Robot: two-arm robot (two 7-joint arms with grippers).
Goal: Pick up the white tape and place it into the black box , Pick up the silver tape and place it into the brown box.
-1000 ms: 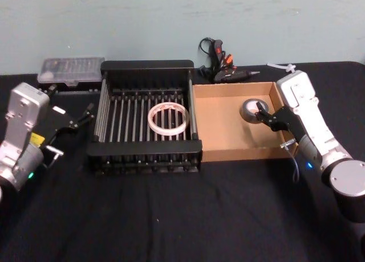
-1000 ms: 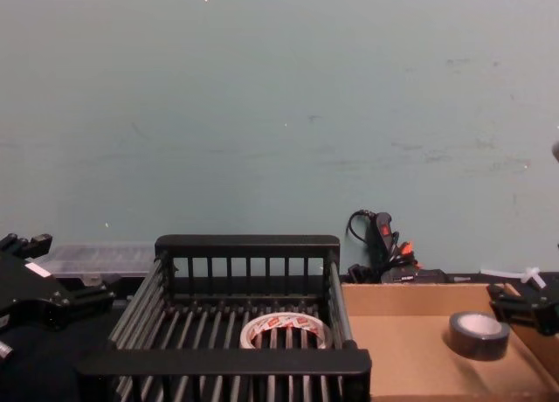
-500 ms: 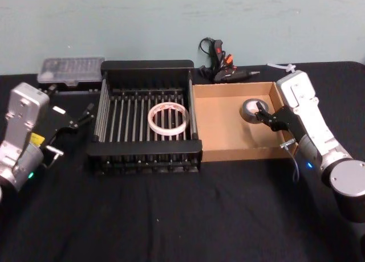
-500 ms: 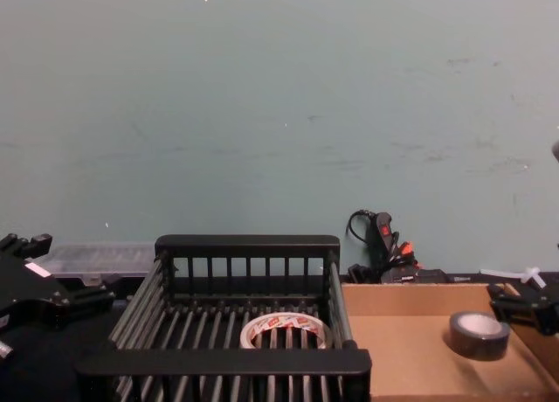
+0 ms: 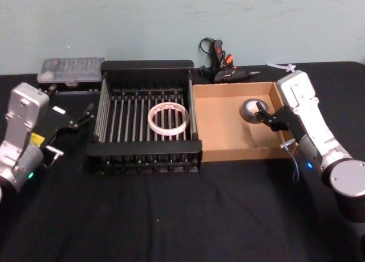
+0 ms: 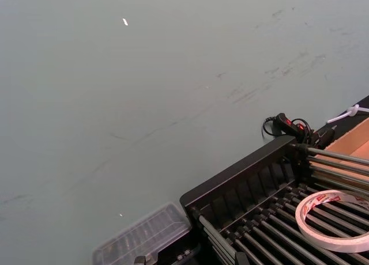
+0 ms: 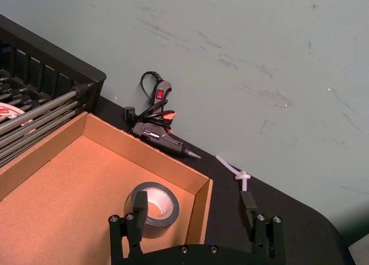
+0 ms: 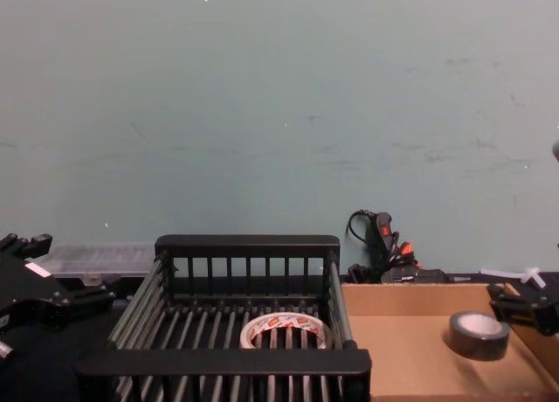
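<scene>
With the silver tape (image 5: 251, 109) resting in the brown box (image 5: 222, 138), lift your wide-open, empty right tool (image 5: 263, 116) straight up, clear of its wall.

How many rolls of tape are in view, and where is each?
2. The white tape lies on the slatted floor of the black box; the silver tape lies in the brown box, near its right wall.

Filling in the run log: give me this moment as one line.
white tape: in black box | silver tape: in brown box | right gripper: open, beside silver tape | left gripper: open, left of black box
</scene>
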